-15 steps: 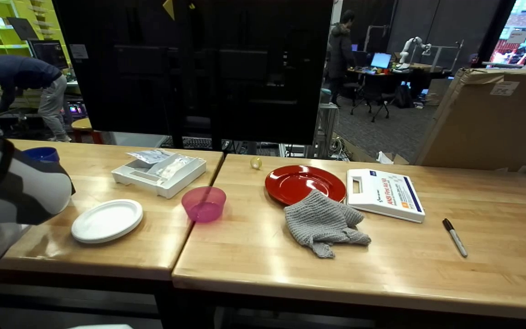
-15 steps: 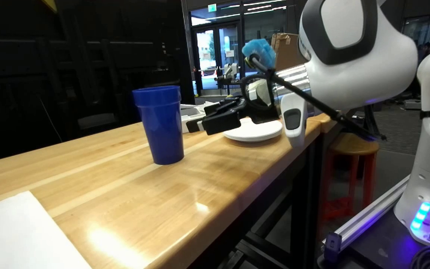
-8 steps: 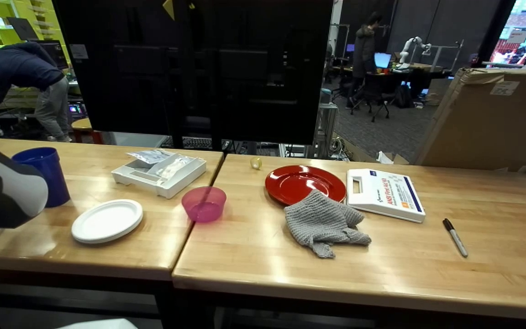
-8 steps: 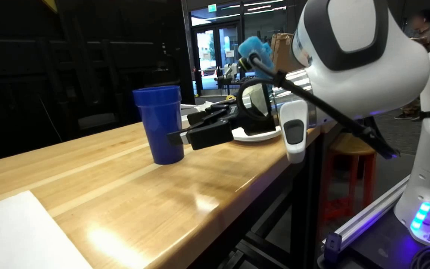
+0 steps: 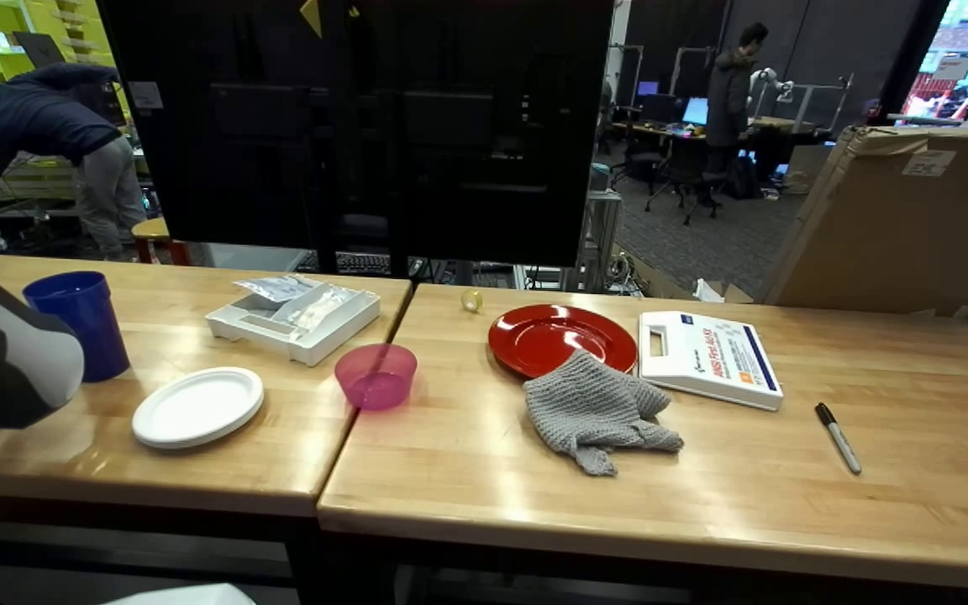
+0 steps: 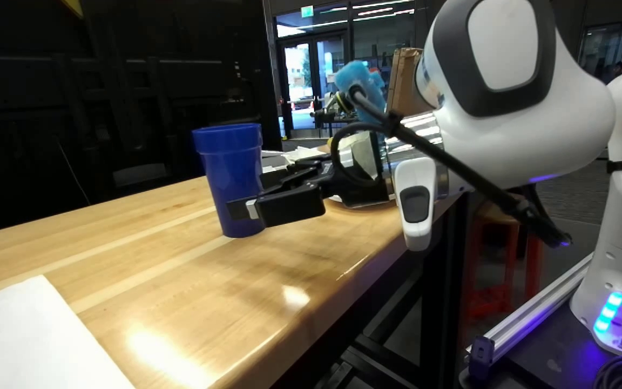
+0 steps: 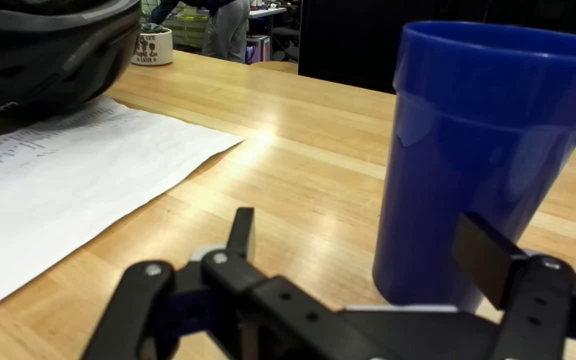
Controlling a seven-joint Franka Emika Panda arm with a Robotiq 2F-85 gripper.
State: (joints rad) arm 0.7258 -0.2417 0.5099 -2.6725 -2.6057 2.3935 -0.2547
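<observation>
Beside the blue cup (image 6: 227, 175): the gripper (image 6: 257, 193), low over the tabletop, its fingers spread well apart.
Blue cup: upright on the wooden tabletop (image 6: 170, 265); toward the right in the wrist view, where a finger crosses its lower wall.
Contact: cannot be told; that finger may touch the cup or only pass in front of it.
White plate (image 5: 198, 407): flat, near the cup and closer to the table's front edge in an exterior view.
Compartment tray (image 5: 345, 328): white, set farther back than the plate, packets lying in it.
Pink bowl (image 5: 375, 378): translucent, standing over the seam between two table sections.
Red plate (image 5: 551, 332): front rim partly covered by a grey knitted piece (image 5: 593, 412).
First aid kit (image 5: 707, 357): white case lying just beside the red plate.
Marker (image 5: 839, 439): black-capped, lying well apart from the gripper.
Paper sheet (image 7: 78, 175): on the wood at the wrist view's left.
Black helmet (image 7: 48, 55): at the sheet's far end, near a lettered pot (image 7: 153, 49).
</observation>
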